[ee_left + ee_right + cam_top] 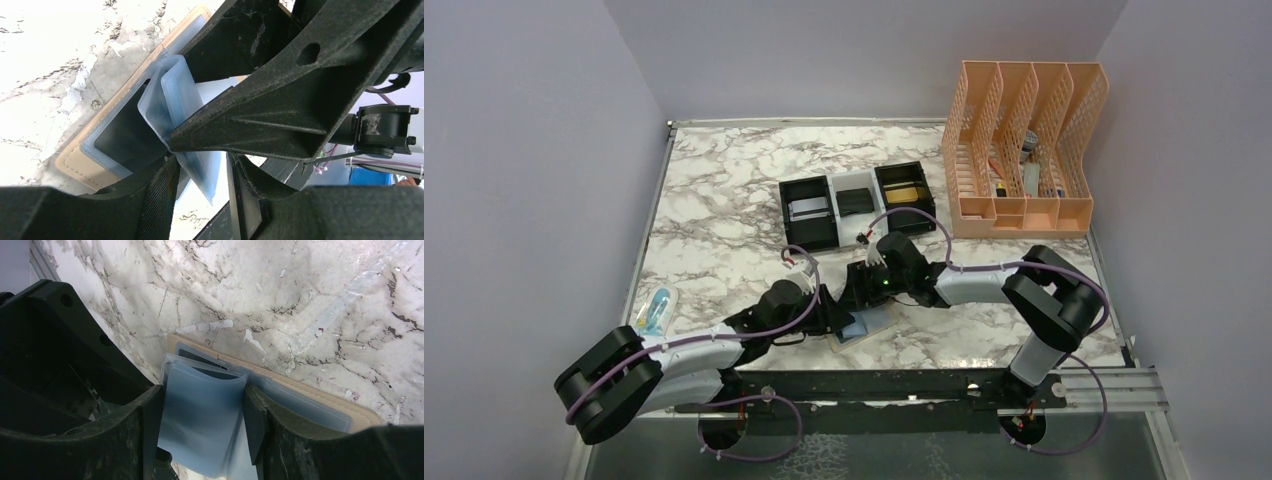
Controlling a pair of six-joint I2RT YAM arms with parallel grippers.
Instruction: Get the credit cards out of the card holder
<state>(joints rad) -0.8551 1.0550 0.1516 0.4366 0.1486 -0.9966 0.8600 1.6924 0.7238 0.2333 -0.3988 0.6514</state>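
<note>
DESK: Plain lavender walls [524,150], a marble table [714,210]. What's the action up front?

PHOTOGRAPHER: It's all at the card holder [300,399], lying open on the marble near the table's front edge. The right gripper [202,432] is clamped across a sheaf of its bluish clear pockets [205,405], which stand up off the tan panel and bow between the fingers. The left gripper [202,197] straddles the same leaves from the opposite side, jaws part-way apart. Whether it actually pinches them, I cannot tell.

DESK: And the credit cards [856,200]?

PHOTOGRAPHER: Farther back, in a row of three small bins. A silvery card [809,208] lies in the left black bin [784,215], a dark grey card [856,202] in the white bin [856,180] and a gold card [902,192] in the right black bin [929,195]. Off to the right stands a peach mesh file organizer [1024,120].

DESK: So the job's finished?

PHOTOGRAPHER: Nearly, by my reading. The raised pockets look see-through and empty. But the left wrist view shows a dark rectangle [125,140] inside the flat pocket underneath. It could be a card not yet pulled or only shadow, and I can't say which. If it's a card, that one remains.
</note>
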